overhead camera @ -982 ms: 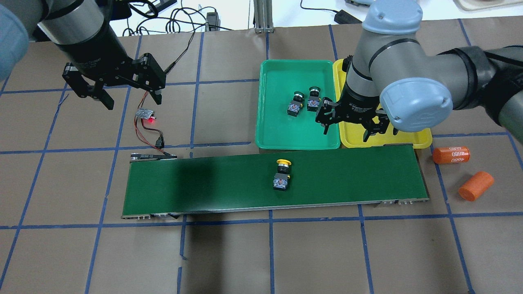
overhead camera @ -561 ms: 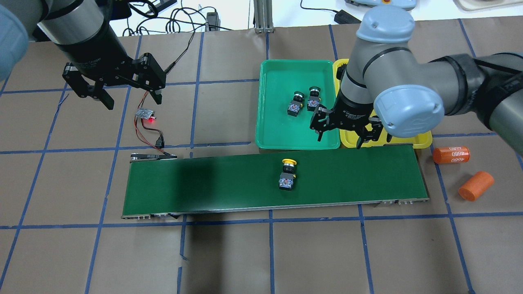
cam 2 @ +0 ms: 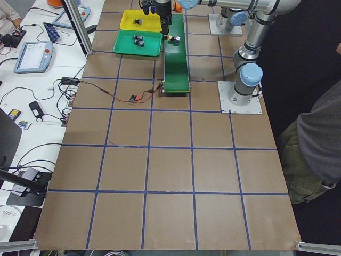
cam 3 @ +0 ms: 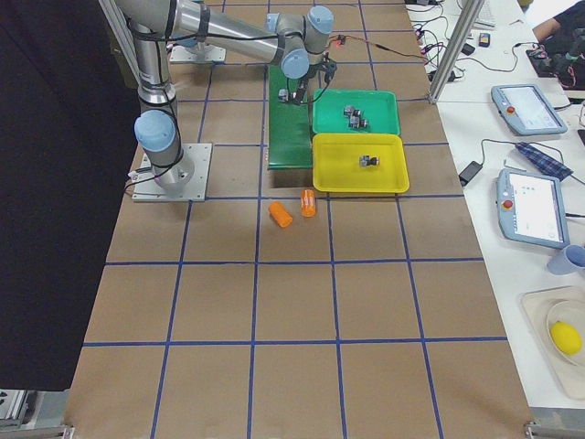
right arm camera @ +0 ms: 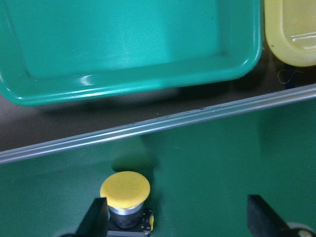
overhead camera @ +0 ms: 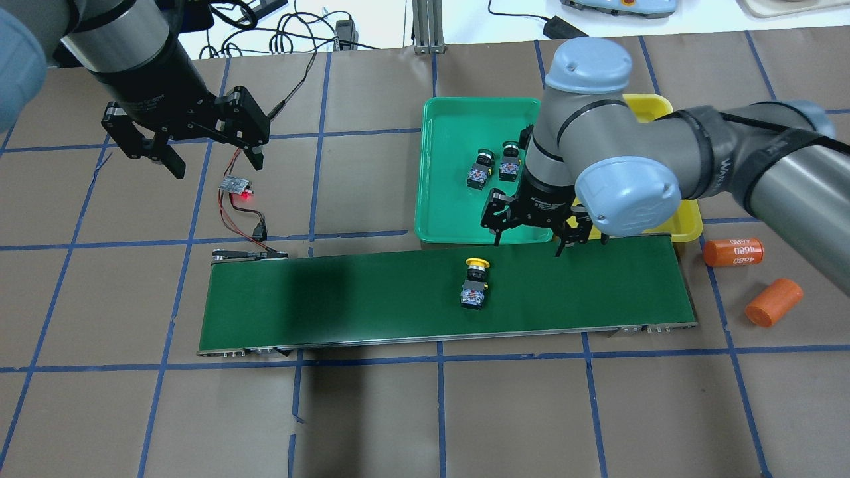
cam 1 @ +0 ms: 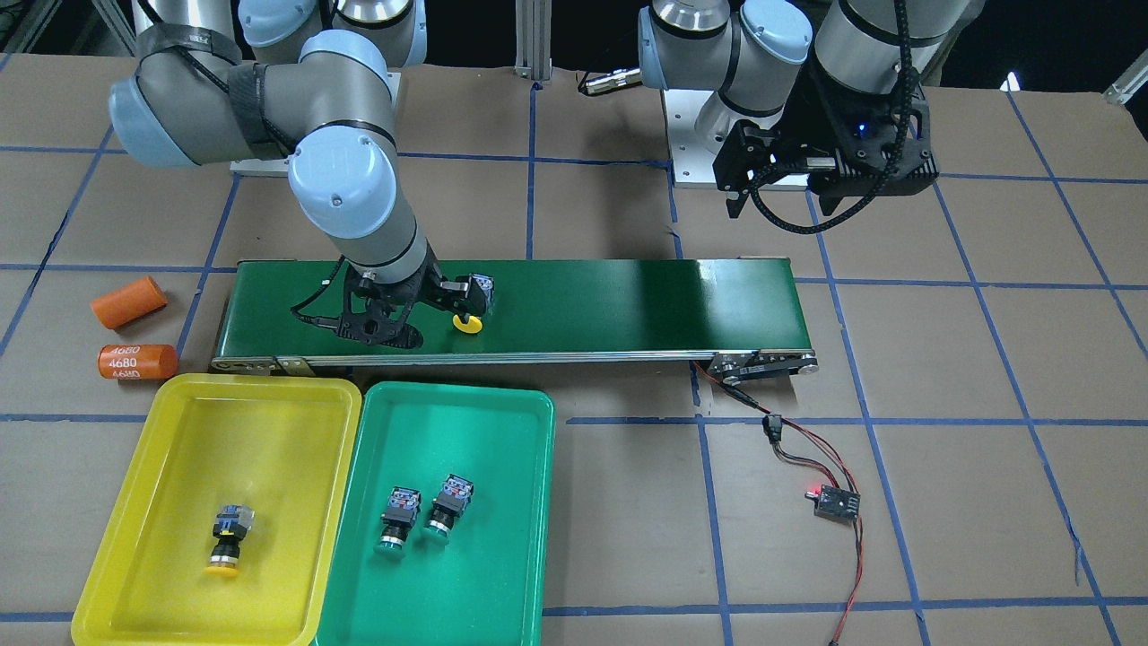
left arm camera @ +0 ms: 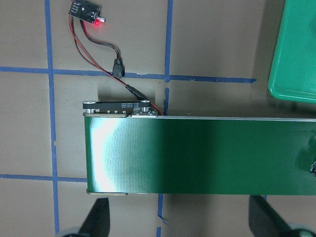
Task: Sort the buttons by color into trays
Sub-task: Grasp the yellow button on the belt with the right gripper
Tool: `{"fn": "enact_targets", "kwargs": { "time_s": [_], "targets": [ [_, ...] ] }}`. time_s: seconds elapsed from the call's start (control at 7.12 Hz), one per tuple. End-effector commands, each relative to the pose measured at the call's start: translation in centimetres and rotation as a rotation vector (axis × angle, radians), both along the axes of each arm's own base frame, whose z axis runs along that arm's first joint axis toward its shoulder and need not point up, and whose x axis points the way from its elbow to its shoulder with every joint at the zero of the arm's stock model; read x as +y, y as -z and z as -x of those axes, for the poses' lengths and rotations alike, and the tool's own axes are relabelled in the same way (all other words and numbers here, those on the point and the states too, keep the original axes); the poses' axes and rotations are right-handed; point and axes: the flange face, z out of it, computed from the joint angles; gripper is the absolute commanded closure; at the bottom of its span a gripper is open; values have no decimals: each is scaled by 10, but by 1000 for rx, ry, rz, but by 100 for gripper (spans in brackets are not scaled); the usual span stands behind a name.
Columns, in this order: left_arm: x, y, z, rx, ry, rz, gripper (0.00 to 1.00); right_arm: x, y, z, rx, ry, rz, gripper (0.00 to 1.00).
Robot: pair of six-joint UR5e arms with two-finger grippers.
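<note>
A yellow-capped button (overhead camera: 475,282) lies on the green conveyor belt (overhead camera: 332,299); it also shows in the right wrist view (right arm camera: 125,190). My right gripper (overhead camera: 529,242) is open and empty. It hovers over the belt's far edge, just right of and beyond that button. Two green buttons (overhead camera: 479,168) (overhead camera: 510,161) lie in the green tray (overhead camera: 451,219). One yellow button (cam 1: 226,534) lies in the yellow tray (cam 1: 161,431); my right arm hides it in the overhead view. My left gripper (overhead camera: 216,162) is open and empty above the table at the far left.
Two orange cylinders (overhead camera: 733,252) (overhead camera: 773,302) lie right of the belt's end. A small sensor board with a red light (overhead camera: 238,186) and its wires lie near the belt's left end, under my left gripper.
My right gripper has moved from over the yellow tray's front edge leftward and toward the belt. The yellow button has drifted right along the belt. My left arm has not moved.
</note>
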Motion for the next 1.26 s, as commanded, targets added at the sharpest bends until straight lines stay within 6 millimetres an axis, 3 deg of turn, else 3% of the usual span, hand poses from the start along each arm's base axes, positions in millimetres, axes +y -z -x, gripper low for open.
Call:
{"fn": "enact_targets", "kwargs": {
  "time_s": [0.0, 0.28, 0.42, 0.56, 0.7, 0.98, 1.12],
  "targets": [
    [0, -2, 0, -1, 2, 5, 0, 1, 20, -10, 9, -13, -34, 0],
    [0, -2, 0, -3, 2, 5, 0, 4, 32, -19, 31, -35, -51, 6],
    [1, -2, 0, 0, 2, 3, 0, 5, 33, -19, 36, -37, -56, 32],
    [1, -2, 0, 0, 2, 5, 0, 9, 36, -17, 45, -37, -72, 72],
    [1, -2, 0, 0, 2, 3, 0, 12, 38, -13, 65, -41, -73, 100],
    [1, -2, 0, 2, 2, 5, 0, 4, 28, -1, 136, -50, -35, 100],
    [-2, 1, -1, 1, 6, 0, 0, -4, 7, 2, 120, -38, 16, 100]
  ]
}}
